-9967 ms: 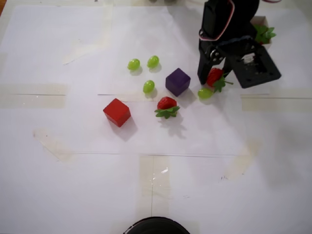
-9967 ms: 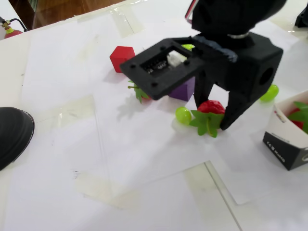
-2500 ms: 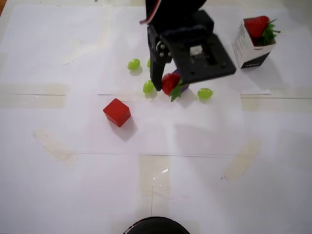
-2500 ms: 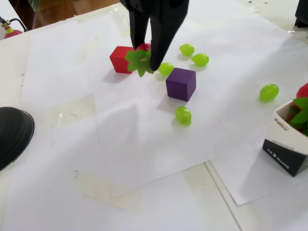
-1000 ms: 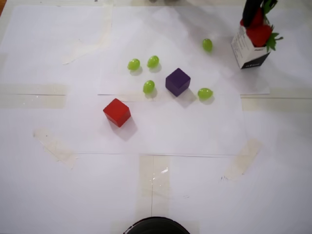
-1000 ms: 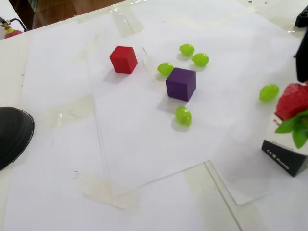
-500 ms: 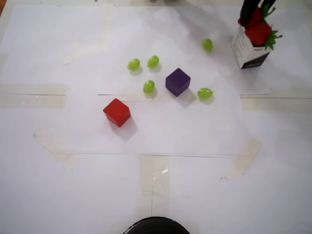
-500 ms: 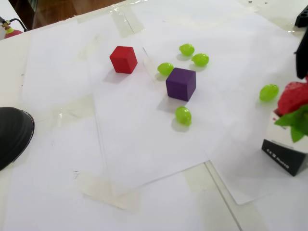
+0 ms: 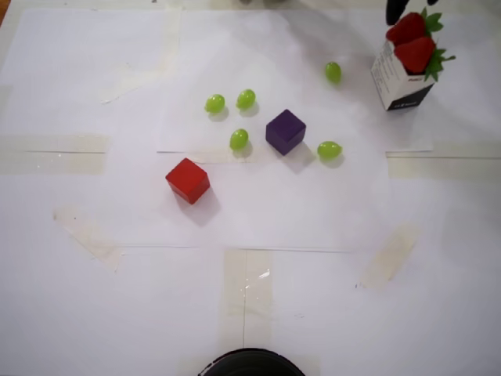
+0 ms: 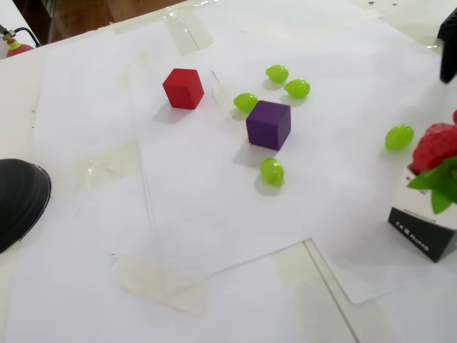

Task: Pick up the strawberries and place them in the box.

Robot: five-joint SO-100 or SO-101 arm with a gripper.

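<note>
**Strawberries heaped at the carton mouth**

Overhead view: red toy strawberries [image 9: 413,48] crowd the white, black-banded paper box [image 9: 394,81]; the dark end effector [image 9: 398,8] is cropped, spread or pinched I cannot tell. None lie on the counter [image 9: 313,298], so the job looks finished; retreat next.

Fixed view: the box's print is unreadable.
</note>
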